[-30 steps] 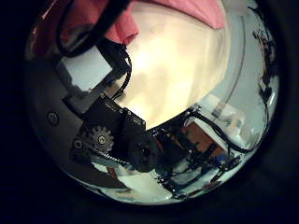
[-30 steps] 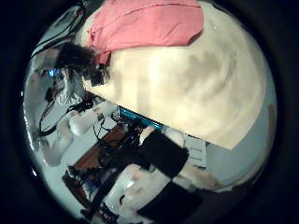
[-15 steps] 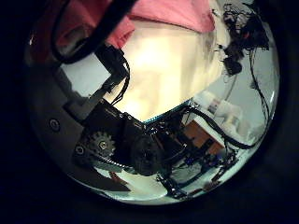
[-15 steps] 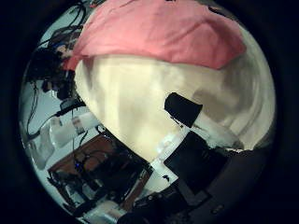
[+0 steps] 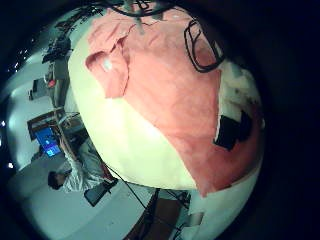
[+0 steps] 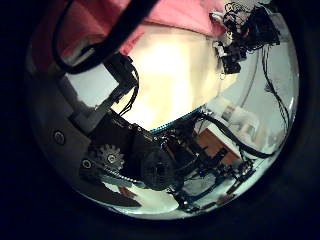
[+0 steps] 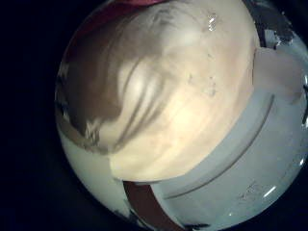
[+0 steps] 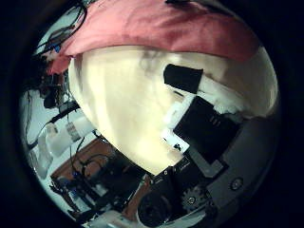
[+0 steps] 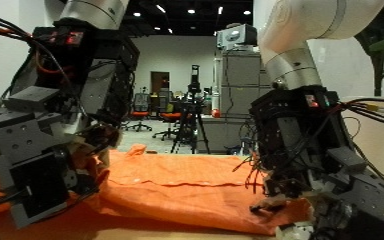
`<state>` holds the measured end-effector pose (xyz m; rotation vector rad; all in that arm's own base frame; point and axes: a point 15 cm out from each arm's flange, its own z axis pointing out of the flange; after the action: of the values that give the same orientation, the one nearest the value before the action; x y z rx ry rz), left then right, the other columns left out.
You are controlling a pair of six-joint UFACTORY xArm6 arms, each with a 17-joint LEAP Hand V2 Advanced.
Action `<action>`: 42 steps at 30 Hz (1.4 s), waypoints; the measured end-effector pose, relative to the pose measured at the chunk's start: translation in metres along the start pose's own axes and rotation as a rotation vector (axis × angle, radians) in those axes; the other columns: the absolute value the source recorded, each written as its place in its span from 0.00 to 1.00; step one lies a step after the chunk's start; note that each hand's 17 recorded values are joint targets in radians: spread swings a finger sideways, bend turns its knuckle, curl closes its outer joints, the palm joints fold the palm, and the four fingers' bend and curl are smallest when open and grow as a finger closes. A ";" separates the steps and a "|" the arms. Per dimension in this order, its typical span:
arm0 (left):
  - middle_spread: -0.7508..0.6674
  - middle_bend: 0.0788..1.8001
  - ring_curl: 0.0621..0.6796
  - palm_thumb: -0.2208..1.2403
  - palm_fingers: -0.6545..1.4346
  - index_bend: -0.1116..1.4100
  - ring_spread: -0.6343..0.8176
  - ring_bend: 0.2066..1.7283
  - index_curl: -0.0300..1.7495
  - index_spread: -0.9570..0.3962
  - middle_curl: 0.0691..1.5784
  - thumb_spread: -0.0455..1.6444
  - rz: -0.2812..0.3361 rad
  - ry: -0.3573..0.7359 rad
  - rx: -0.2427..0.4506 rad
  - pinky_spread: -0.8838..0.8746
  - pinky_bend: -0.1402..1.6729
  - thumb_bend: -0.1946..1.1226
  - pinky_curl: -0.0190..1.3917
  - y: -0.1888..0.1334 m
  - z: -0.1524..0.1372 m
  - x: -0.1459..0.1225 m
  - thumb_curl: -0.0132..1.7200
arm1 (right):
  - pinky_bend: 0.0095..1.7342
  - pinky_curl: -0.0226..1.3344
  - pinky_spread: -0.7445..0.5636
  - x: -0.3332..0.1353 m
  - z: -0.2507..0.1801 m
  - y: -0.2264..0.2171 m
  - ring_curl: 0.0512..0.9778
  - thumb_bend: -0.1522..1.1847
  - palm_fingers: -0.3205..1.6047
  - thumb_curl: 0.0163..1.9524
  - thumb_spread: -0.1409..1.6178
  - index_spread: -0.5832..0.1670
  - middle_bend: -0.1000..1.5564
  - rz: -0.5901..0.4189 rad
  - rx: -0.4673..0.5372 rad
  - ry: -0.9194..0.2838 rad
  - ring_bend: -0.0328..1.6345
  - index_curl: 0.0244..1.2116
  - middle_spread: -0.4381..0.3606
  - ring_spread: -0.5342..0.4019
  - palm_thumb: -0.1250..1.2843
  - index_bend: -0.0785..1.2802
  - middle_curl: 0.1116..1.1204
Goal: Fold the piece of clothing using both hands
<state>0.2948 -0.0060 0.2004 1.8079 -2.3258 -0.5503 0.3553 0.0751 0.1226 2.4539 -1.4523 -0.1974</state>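
An orange garment (image 9: 192, 190) lies spread flat on the table between my two hands. My left hand (image 9: 39, 180) hangs low over one end of it, and a finger (image 5: 235, 120) rests over the cloth near its edge. My right hand (image 9: 312, 200) is low at the garment's near corner, fingertips (image 9: 279, 208) close to the hem. In the right thumb side palm view a straight finger (image 8: 190, 90) reaches across the table (image 8: 123, 104) to just short of the garment's edge (image 8: 161, 33). Neither hand has cloth curled in its fingers.
Bare table top (image 7: 164, 96) with a shadow on it fills the right little finger side palm view, and its edge (image 7: 241, 125) runs close by. The other hand (image 6: 245, 35) shows beyond the garment (image 6: 180, 10) in the left thumb side palm view. Office chairs and equipment stand behind the table.
The right thumb side palm view has drawn closer to the garment. A finger of the right hand moved up in its thumb side view and now reaches nearer the cloth's edge.
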 end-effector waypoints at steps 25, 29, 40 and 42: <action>0.09 0.40 0.80 0.81 0.71 0.20 0.15 0.83 0.85 0.32 0.85 0.59 0.173 0.044 -0.036 0.16 0.79 0.14 0.52 0.074 -0.033 0.019 0.49 | 0.75 0.56 0.37 0.035 -0.086 0.088 0.68 0.16 0.76 0.30 0.69 0.41 0.84 0.104 0.048 0.007 0.83 0.69 0.38 0.33 0.90 0.84 0.67; 0.09 0.40 0.79 0.81 0.71 0.20 0.15 0.83 0.85 0.33 0.85 0.59 0.212 0.047 -0.069 0.16 0.79 0.14 0.51 0.091 -0.044 0.029 0.48 | 0.75 0.57 0.38 0.026 -0.102 0.124 0.69 0.15 0.75 0.31 0.69 0.42 0.84 0.111 0.014 -0.006 0.83 0.69 0.39 0.34 0.91 0.85 0.67; 0.09 0.39 0.79 0.81 0.72 0.19 0.14 0.82 0.87 0.36 0.86 0.58 0.231 0.044 -0.097 0.16 0.78 0.14 0.51 0.115 -0.088 0.022 0.48 | 0.73 0.59 0.39 0.005 -0.142 0.182 0.69 0.12 0.75 0.34 0.69 0.44 0.85 0.128 0.056 0.001 0.84 0.70 0.40 0.34 0.91 0.85 0.67; 0.09 0.39 0.79 0.81 0.72 0.19 0.14 0.82 0.87 0.36 0.86 0.58 0.227 0.041 -0.103 0.15 0.78 0.14 0.51 0.119 -0.096 0.019 0.48 | 0.73 0.60 0.38 0.004 -0.146 0.185 0.68 0.11 0.75 0.35 0.70 0.44 0.85 0.129 0.060 0.002 0.84 0.70 0.40 0.35 0.91 0.84 0.66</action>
<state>0.2137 -0.0185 0.3307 1.4722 -2.3844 -0.5810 0.2401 0.0123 0.3186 2.3940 -1.6318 -0.1259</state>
